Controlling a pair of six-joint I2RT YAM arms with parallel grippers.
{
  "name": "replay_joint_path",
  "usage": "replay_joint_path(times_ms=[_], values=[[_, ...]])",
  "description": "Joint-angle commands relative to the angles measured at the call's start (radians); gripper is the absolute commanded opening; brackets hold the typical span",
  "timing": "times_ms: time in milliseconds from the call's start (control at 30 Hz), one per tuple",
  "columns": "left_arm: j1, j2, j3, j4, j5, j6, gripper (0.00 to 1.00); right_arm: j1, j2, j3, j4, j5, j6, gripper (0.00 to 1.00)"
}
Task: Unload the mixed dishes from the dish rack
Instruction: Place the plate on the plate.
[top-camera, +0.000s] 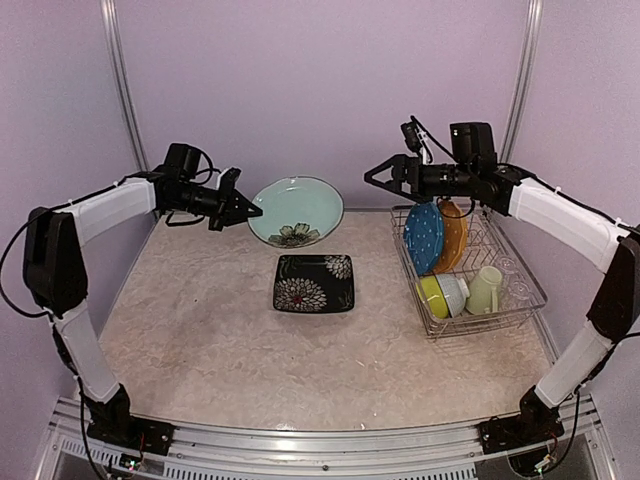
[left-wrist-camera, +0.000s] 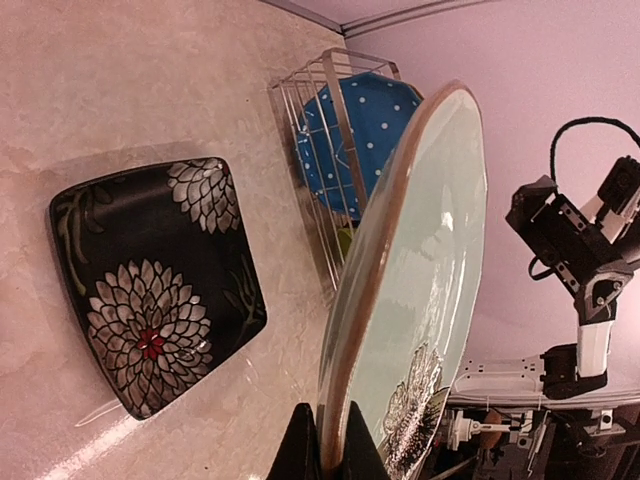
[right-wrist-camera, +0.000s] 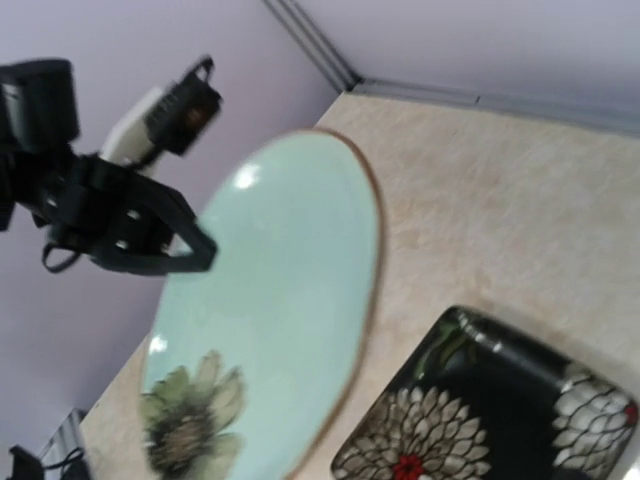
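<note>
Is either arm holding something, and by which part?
The left gripper clamps the pale green flowered plate by its rim; the right gripper, jaws open, holds nothing.

A pale beige, marble-patterned counter (top-camera: 200, 350) forms the base of the booth. Plain lilac walls close it in: the back wall (top-camera: 320, 90) at 12 o'clock, the left wall (top-camera: 50, 110) at 9 o'clock and the right wall (top-camera: 595, 100) at 3 o'clock. Silvery metal uprights (top-camera: 122, 80) stand in the far corners at 11 and 1 o'clock. A ribbed aluminium rail (top-camera: 320, 445) runs along 6 o'clock. The light is soft and even.
</note>
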Motion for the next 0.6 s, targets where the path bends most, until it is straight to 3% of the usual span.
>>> replay_joint_path(times_ms=[0,367,567], values=[[0.022,0.055,0.015,-0.005,0.038,0.009,0.0,-0.018,-0.017,0.085,-0.114,0.075,-0.076,0.99],[-0.037,0.218,0.054,-0.089,-0.117,0.057,0.0,-0.064,-0.174,0.056,-0.28,0.453,-0.191,0.99],[-0.067,0.311,0.094,-0.084,-0.141,0.05,0.0,-0.136,-0.269,-0.021,-0.302,0.515,-0.192,0.99]])
